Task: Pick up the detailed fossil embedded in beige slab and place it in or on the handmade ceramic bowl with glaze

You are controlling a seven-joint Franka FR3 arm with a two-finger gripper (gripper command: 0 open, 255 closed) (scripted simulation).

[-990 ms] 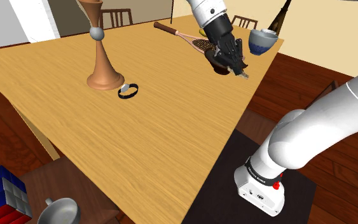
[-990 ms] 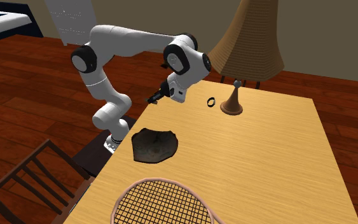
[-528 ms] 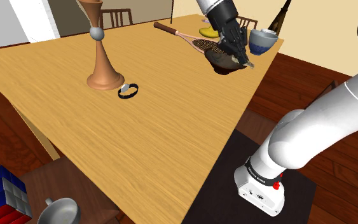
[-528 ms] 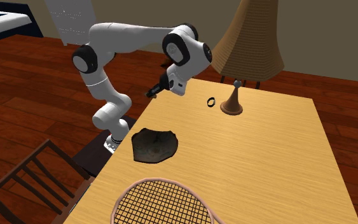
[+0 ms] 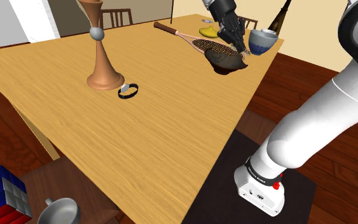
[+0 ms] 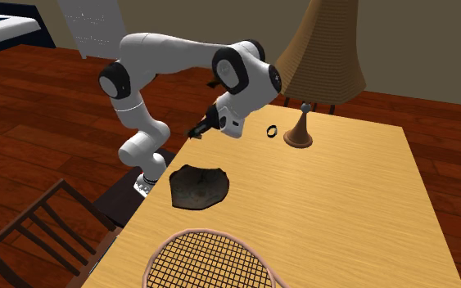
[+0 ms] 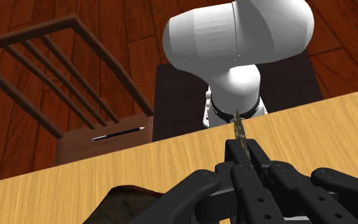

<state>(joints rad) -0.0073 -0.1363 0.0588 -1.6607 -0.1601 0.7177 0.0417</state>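
Note:
My black gripper [image 5: 241,51] is shut on a thin mottled brown fossil piece [image 7: 239,129], which shows edge-on, sticking out past the fingertips in the wrist view. The hand hangs above the table [image 5: 171,127] near a dark brown, rough bowl-like dish [image 5: 225,59]. In the second exterior view the gripper [image 6: 195,129] is raised over the table's edge, between the stand and the dark dish [image 6: 197,186]. A blue-and-white glazed bowl [image 5: 261,41] stands just beyond the dish at the table's corner. The dish's rim [image 7: 123,200] shows beside my fingers.
A racket [image 5: 187,37] lies behind the dish, with a banana [image 5: 209,32] and a dark bottle [image 5: 279,19] past it. A wooden lamp base [image 5: 104,70] and a black ring [image 5: 128,91] stand mid-table. A wooden chair [image 6: 40,229] stands by the table's edge.
My hand has risen and shifted toward the shoulder view's top right, keeping the fossil piece clasped. The arm's elbow has come slightly lower. Nothing on the table has moved.

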